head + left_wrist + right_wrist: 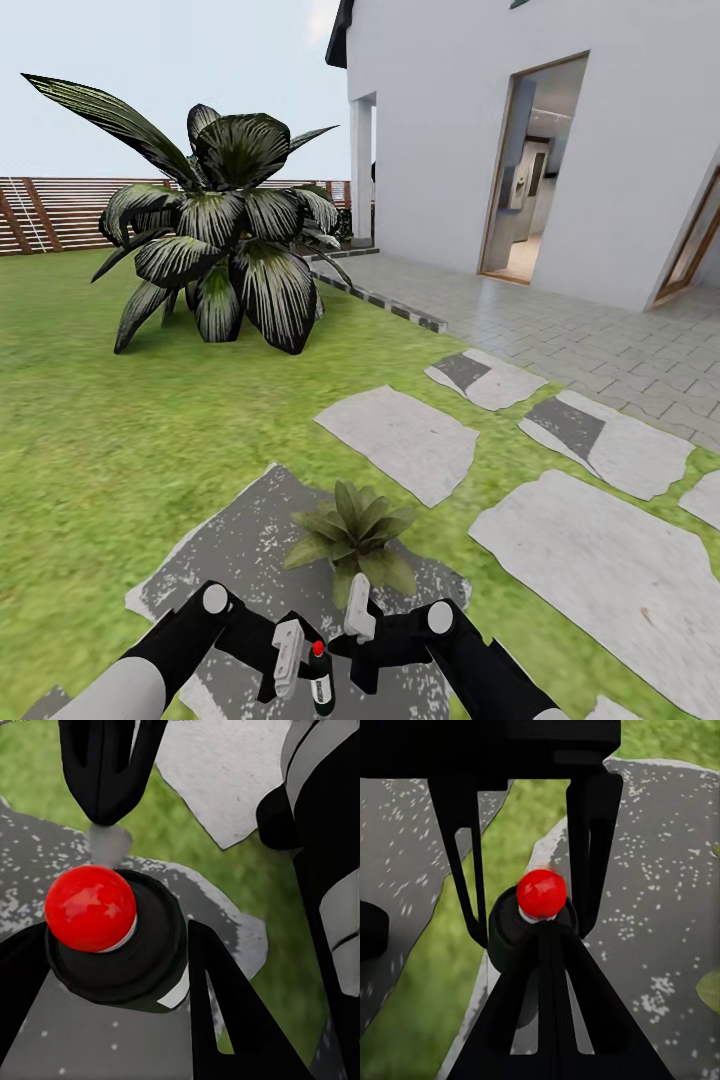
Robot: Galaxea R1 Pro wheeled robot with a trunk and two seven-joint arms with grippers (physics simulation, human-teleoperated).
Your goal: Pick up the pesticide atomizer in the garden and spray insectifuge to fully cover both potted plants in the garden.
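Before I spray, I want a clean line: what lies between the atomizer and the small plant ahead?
In the head view, only bare speckled stone slab lies between the pesticide atomizer and the potted plant.

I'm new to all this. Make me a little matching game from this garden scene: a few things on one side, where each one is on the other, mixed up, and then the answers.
Things:
1. small dark bottle with a red button on top (the pesticide atomizer)
2. small low rosette of broad green leaves (a potted plant)
3. big dark shrub with striped leaves
4. open doorway with a wooden frame

Places:
A. in the white house wall
B. far back on the lawn, before the slatted fence
C. between the two grippers, near the camera
D. on the speckled grey paving stone, just beyond the grippers

Pairs: 1-C, 2-D, 3-B, 4-A
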